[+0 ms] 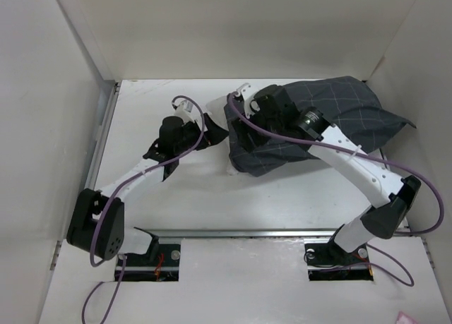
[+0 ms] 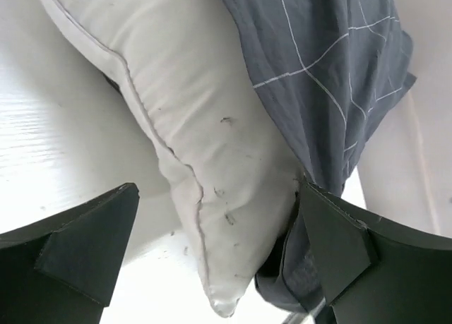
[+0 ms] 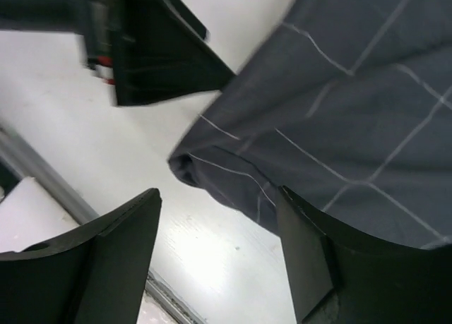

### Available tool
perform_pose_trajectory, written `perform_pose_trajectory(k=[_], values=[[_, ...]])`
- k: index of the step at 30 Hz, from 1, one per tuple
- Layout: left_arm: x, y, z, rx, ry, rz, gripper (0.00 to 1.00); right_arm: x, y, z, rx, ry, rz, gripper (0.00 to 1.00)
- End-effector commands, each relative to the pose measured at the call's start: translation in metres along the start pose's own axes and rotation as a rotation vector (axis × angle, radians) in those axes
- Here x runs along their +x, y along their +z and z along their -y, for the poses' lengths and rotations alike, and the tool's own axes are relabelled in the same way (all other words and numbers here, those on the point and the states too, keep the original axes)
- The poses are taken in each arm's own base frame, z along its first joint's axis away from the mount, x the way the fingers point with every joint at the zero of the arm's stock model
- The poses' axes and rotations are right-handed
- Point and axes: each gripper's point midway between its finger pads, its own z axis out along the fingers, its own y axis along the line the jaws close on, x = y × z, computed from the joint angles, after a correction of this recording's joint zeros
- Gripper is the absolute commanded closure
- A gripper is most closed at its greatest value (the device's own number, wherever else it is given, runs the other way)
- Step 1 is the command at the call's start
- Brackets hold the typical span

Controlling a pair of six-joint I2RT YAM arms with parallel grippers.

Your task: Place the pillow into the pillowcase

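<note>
The dark grey grid-patterned pillowcase [image 1: 318, 123] lies crumpled at the back middle-right of the table and covers most of the pillow. In the left wrist view an off-white, speckled pillow [image 2: 205, 147] corner sticks out beside the pillowcase [image 2: 332, 77]. My left gripper [image 2: 219, 197] is open, with that corner between its fingers; the right finger touches the pillowcase edge. In the top view the left gripper [image 1: 201, 146] is at the pillowcase's left edge. My right gripper [image 1: 238, 106] is open over the same edge. In its wrist view the right gripper [image 3: 219, 197] has a folded pillowcase [image 3: 339, 126] edge near its right finger.
White walls enclose the table on the left, back and right. A metal rail [image 1: 247, 233] runs along the near edge, in front of the arm bases. The left gripper's dark finger [image 3: 169, 56] shows close by in the right wrist view. Purple cables loop over both arms.
</note>
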Motion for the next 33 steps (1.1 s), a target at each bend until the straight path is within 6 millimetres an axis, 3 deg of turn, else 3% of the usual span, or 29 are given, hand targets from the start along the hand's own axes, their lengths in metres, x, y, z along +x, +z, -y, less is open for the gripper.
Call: perform_pose_trajectory(k=[1,4,6,7,9,10,11,12,13,14,15,16,17,18,21,22,27,29,31,32,33], values=[[0.013,-0.012,-0.023,-0.088,0.072,-0.03,0.0,0.053,0.007,0.017,0.129,0.047,-0.169,0.3],[0.031,-0.01,-0.029,-0.074,0.074,-0.101,0.0,0.1,0.006,0.004,0.126,0.059,-0.277,0.32],[0.046,-0.008,-0.037,-0.076,0.08,-0.158,0.04,0.109,0.006,0.0,0.117,0.111,-0.248,0.33],[0.051,-0.009,-0.04,-0.076,0.075,-0.173,0.04,0.13,0.011,-0.002,0.109,0.127,-0.285,0.33],[0.061,-0.01,-0.043,-0.061,0.09,-0.209,0.11,0.124,0.021,-0.007,0.098,0.181,-0.198,0.34],[0.062,-0.009,-0.044,-0.06,0.102,-0.21,0.13,0.145,0.029,-0.012,0.105,0.168,-0.212,0.34],[0.066,-0.01,-0.046,-0.057,0.098,-0.222,0.14,0.144,0.031,-0.011,0.117,0.162,-0.167,0.35],[0.066,-0.01,-0.046,-0.057,0.098,-0.222,0.14,0.129,0.042,-0.011,0.115,0.192,-0.062,0.35],[0.07,-0.009,-0.046,-0.052,0.092,-0.238,0.18,0.129,0.047,-0.008,0.124,0.195,-0.023,0.35],[0.068,-0.008,-0.045,-0.046,0.096,-0.23,0.18,0.15,0.056,-0.004,0.141,0.207,-0.023,0.35],[0.069,-0.009,-0.043,-0.036,0.095,-0.237,0.19,0.148,0.06,-0.005,0.133,0.222,0.019,0.35],[0.07,-0.007,-0.042,-0.023,0.095,-0.243,0.2,0.132,0.067,-0.01,0.096,0.222,0.106,0.36],[0.068,-0.005,-0.039,-0.009,0.098,-0.239,0.2,0.14,0.072,-0.009,0.125,0.213,0.12,0.36],[0.069,-0.005,-0.038,0.0,0.097,-0.245,0.2,0.132,0.072,-0.007,0.135,0.218,0.156,0.36],[0.065,0.003,-0.027,0.059,0.105,-0.251,0.2,0.13,0.085,0.007,0.23,0.219,0.174,0.36],[0.063,0.007,-0.02,0.082,0.106,-0.25,0.2,0.14,0.093,0.012,0.265,0.213,0.144,0.36],[0.064,0.021,-0.013,0.106,0.116,-0.266,0.2,0.133,0.105,0.04,0.438,0.28,0.224,0.36],[0.064,0.023,-0.007,0.136,0.107,-0.271,0.22,0.142,0.114,0.047,0.493,0.279,0.2,0.41],[0.065,0.024,-0.005,0.156,0.1,-0.277,0.26,0.138,0.115,0.052,0.534,0.296,0.185,0.55],[0.061,0.025,-0.001,0.163,0.106,-0.268,0.27,0.139,0.114,0.051,0.537,0.305,0.174,0.81],[0.056,0.026,0.003,0.174,0.114,-0.254,0.27,0.149,0.112,0.053,0.548,0.289,0.132,0.88]])
